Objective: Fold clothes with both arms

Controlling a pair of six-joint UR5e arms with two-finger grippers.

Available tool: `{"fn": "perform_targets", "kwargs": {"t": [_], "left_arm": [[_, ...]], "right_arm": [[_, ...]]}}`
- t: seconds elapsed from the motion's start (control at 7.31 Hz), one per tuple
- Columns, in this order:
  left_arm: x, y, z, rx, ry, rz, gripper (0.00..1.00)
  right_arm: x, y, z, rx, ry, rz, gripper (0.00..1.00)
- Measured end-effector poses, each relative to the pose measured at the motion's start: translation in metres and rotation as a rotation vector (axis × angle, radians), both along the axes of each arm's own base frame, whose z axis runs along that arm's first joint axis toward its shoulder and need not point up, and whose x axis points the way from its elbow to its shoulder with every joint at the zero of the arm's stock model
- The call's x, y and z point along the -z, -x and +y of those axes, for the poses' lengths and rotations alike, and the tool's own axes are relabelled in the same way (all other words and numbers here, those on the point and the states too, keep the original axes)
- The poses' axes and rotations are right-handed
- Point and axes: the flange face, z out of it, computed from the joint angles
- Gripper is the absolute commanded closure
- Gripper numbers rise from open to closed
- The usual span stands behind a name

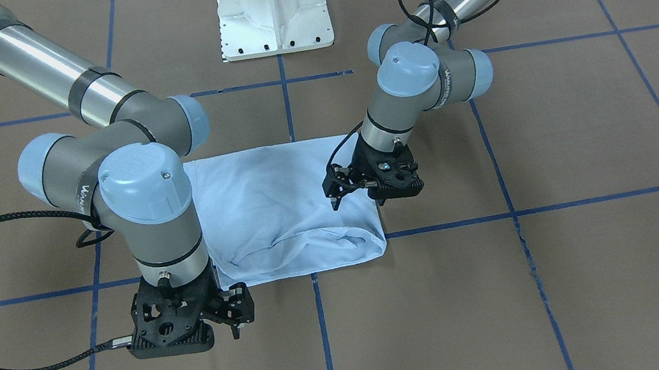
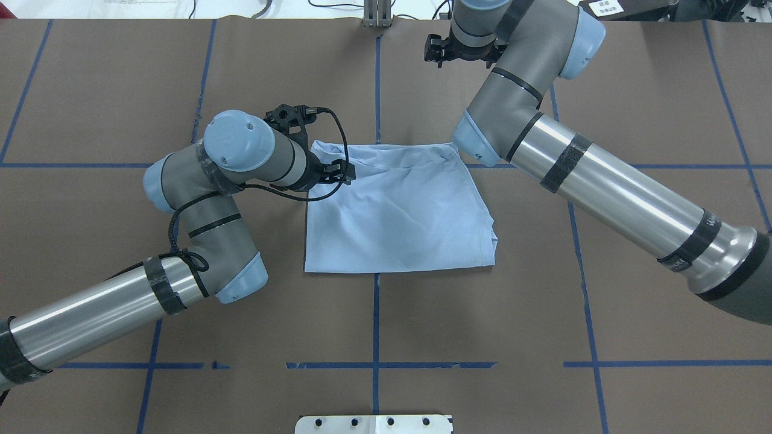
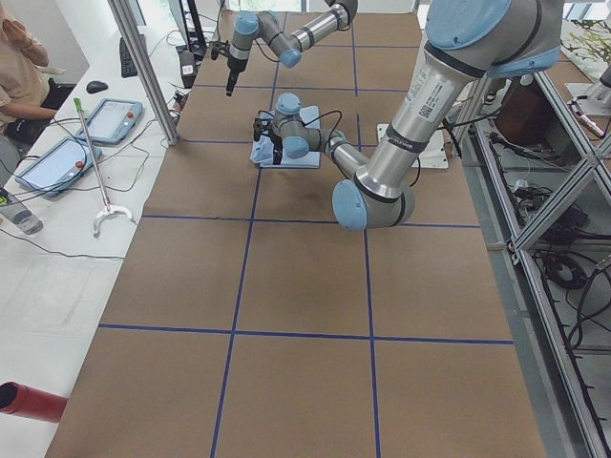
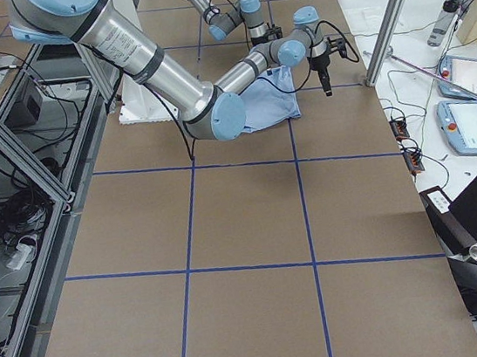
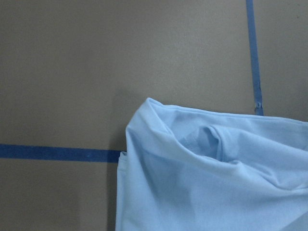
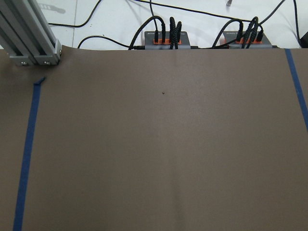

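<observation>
Starting at the left, finds the left arm (image 2: 235, 150) bent in low at the far left corner of the T-shirt (image 2: 398, 217), left jaws aimed down just over that corner. Finds them spread wide open, and sees no cloth pinched in the wrist view, only the puckered corner lying loose. Moving to mid-bench, judges the job well along: shows the T-shirt already folded to a compact near-rectangle, sleeves and collar out of sight, lying on the bench (image 2: 543, 337) astride a blue tape line (image 2: 376, 313). Leaves perhaps one last fold or a smoothing: straight left and near edges, but a puffy roll along the far edge and a bunched near right corner. Offers open bench on every side of the cloth. Ending at the right, finds the right arm (image 2: 603, 187) raised beyond the far edge, right jaws well apart from the T-shirt; finds them spread wide open.
</observation>
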Motion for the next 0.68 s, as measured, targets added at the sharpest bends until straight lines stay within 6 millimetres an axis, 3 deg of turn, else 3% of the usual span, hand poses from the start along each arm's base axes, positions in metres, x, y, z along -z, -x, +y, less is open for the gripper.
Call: {"fn": "perform_targets", "kwargs": {"t": [0.41, 0.68], "left_arm": [[-0.005, -0.022, -0.022, 0.032, 0.012, -0.054, 0.0], [-0.026, -0.008, -0.053, 0.096, 0.026, -0.112, 0.0]], "right_arm": [[-0.001, 0.0, 0.0, 0.0, 0.001, 0.001, 0.0], [-0.003, -0.001, 0.0, 0.0, 0.002, 0.002, 0.0]]}}
